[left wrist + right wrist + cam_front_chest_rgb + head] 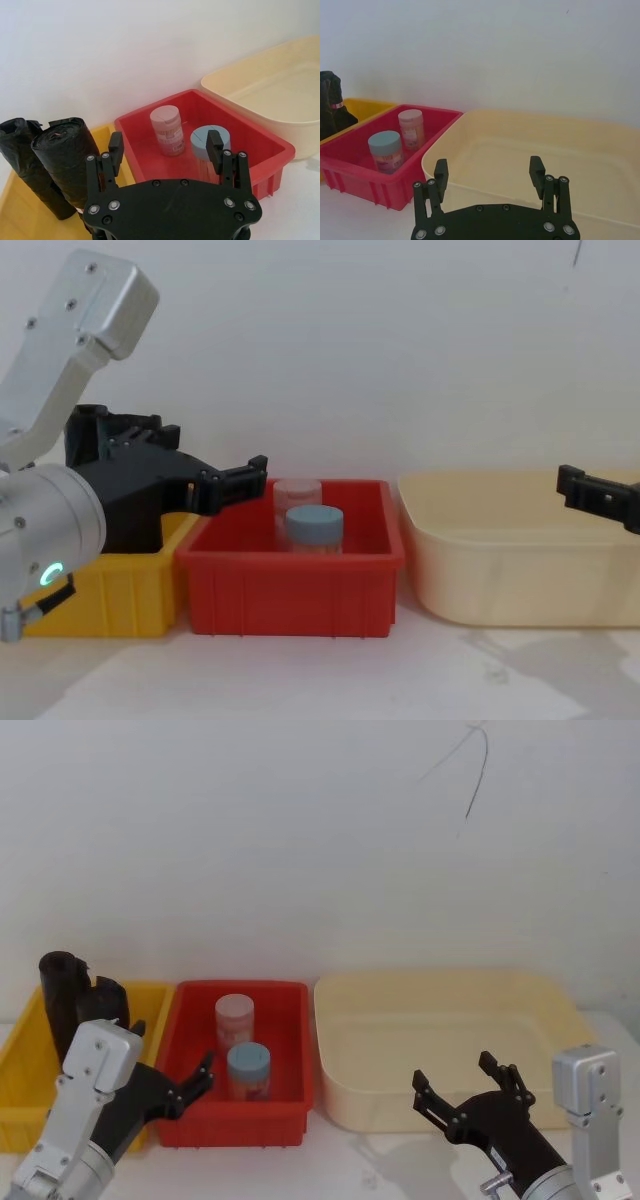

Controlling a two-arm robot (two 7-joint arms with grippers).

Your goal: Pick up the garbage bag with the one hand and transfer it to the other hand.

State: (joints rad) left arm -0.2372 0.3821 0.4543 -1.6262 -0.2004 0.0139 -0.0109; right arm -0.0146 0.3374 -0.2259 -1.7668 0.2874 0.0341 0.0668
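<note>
Two rolls stand in yellow bin [20, 1065]; garbage bag [58, 992] is taller, smoother one. We should steer left gripper [165, 142] — fingers spread, empty — around rumpled roll [105, 998]; right gripper [455, 1072], fingers spread, hovers before cream tub [440, 982].

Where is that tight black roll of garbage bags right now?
In the head view the garbage bag roll stands in the yellow bin on the robot's left, with the rumpled roll between it and the red bin.

A plain white wall [300, 840] bears a thin dark curved line [485, 770] at one o'clock; a white tabletop [330, 675] lies at six o'clock.
</note>
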